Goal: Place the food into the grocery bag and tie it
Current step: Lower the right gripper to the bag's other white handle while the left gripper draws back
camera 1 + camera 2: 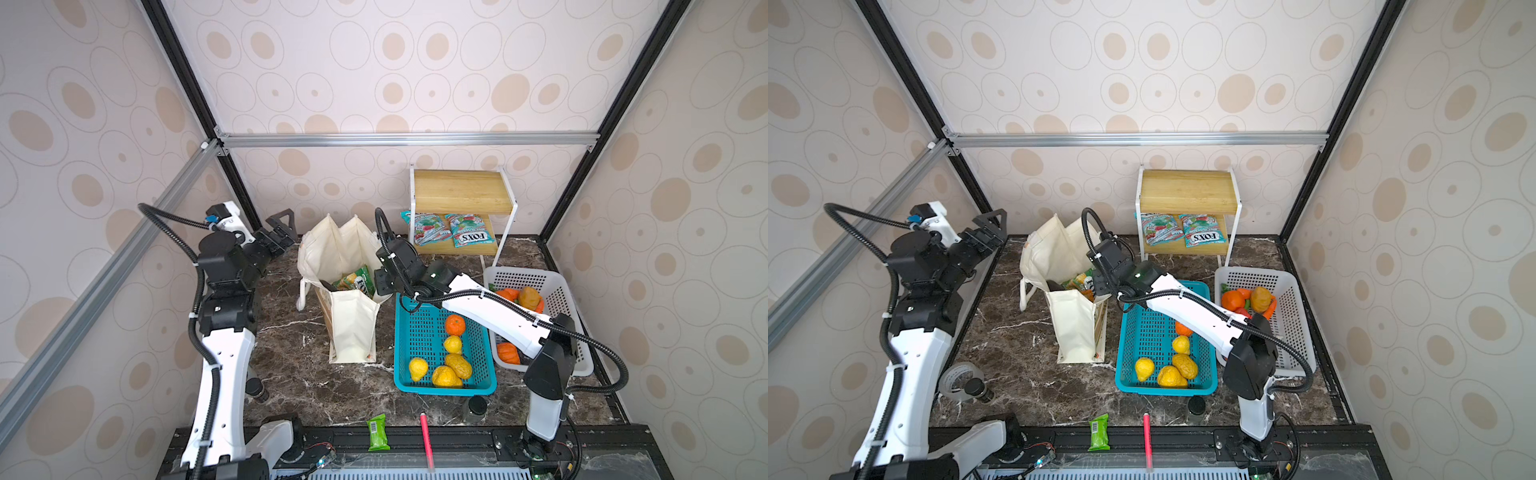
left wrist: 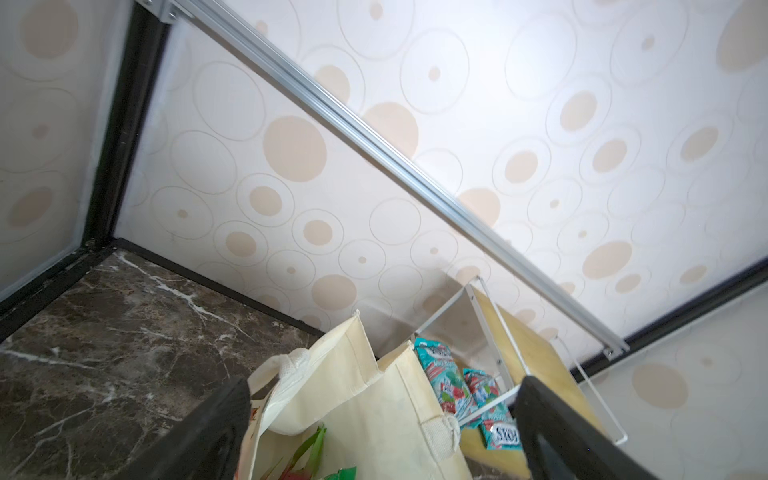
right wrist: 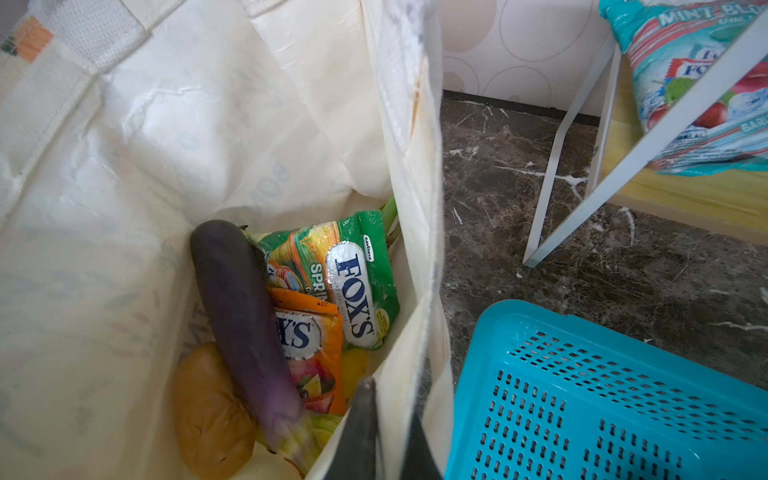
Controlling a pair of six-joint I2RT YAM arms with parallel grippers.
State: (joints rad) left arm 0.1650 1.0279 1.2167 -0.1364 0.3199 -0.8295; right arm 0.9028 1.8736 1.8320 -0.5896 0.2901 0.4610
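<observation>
On your dark marbled table (image 1: 291, 374), the grocery bag (image 1: 353, 328) stands upright, just left of the blue basket (image 1: 419, 332). It is tall and cream, its mouth is open, and it has white strap handles. Faint lettering shows through its wall, unreadable to me. Inside lie a purple eggplant (image 3: 245, 324), a green packet (image 3: 345, 282) reading "FOX'S" and "SPRIN…", and an orange packet (image 3: 311, 345) showing "'S". Your right pincer (image 3: 388, 436) is clamped on the bag's right rim. Your left pincer (image 2: 384, 386) gapes wide and empty at far left.

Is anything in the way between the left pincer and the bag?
Nothing visible does. The left pincer is open just left of the upper edge of the bag, with a clear gap between them.
</observation>
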